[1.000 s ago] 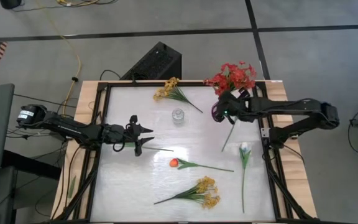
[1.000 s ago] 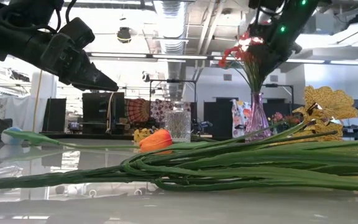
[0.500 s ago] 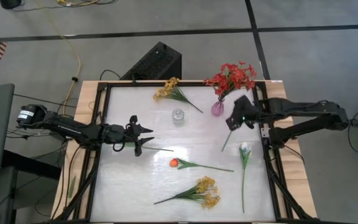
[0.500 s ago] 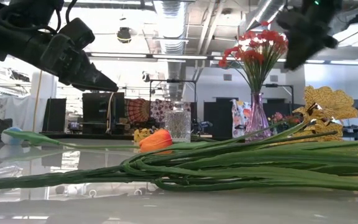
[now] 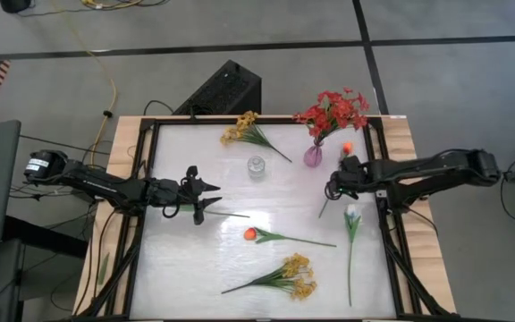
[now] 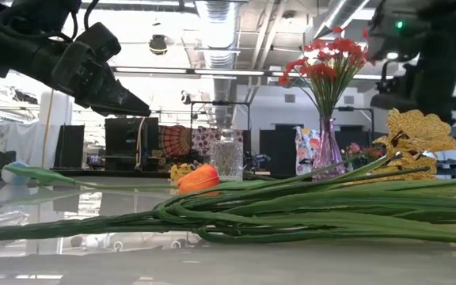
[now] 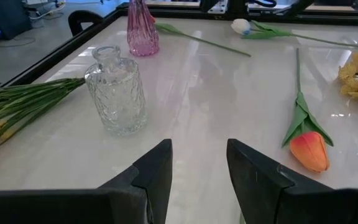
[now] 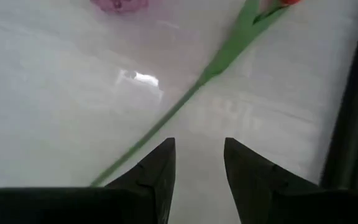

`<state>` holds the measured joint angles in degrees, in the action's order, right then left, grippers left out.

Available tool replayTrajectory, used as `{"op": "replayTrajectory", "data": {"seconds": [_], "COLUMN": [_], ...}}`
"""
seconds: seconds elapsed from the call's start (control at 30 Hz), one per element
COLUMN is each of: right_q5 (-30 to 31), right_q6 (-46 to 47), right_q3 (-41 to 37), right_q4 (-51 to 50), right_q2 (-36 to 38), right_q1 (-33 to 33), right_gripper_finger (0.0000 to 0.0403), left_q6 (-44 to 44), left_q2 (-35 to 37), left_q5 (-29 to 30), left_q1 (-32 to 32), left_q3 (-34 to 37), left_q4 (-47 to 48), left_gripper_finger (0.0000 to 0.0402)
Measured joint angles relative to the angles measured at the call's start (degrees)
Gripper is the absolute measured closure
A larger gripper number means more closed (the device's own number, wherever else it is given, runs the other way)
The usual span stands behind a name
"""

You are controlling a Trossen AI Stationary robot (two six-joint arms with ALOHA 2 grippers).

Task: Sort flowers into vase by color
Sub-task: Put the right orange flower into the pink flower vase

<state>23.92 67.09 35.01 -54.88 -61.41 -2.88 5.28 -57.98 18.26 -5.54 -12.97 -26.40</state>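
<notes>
Red blossom sprays point(image 5: 333, 111) stand in the pink glass vase point(image 5: 313, 156) at the table's far right; an orange tulip on a long green stem point(image 5: 345, 148) lies just beside it; the right gripper point(image 5: 333, 185) hovers over that stem, fingers parted, empty; the left gripper point(image 5: 206, 199) waits mid-table, parted, empty.

My right gripper point(image 5: 332, 186) has pulled back from the pink vase point(image 5: 313, 156) toward the table's right edge, above an orange tulip point(image 5: 346, 148), leaving the red flowers point(image 5: 333, 111) in it.

Bright overhead light, glare on the glossy white table point(image 5: 275, 206), motion blur in the right wrist view.
</notes>
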Motion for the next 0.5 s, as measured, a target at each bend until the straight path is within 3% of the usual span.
{"op": "replayTrajectory", "data": {"seconds": [0.23, 0.5], "right_q5": [-0.02, -0.01], "right_q6": [-2.17, -3.04], "right_q3": [-3.87, -4.24], "right_q4": [10.10, 12.04], "right_q2": [-1.51, -7.73], "right_q1": [-6.04, -10.85], "right_gripper_finger": [0.0217, 0.0195], "left_q6": [0.11, -0.05], "left_q2": [0.00, 0.00], "left_q5": [-0.02, -0.10], "left_q1": [0.02, 0.00], "left_q3": [0.00, 0.00], "left_q4": [-0.05, 0.11], "left_gripper_finger": [0.0258, 0.0258]}}
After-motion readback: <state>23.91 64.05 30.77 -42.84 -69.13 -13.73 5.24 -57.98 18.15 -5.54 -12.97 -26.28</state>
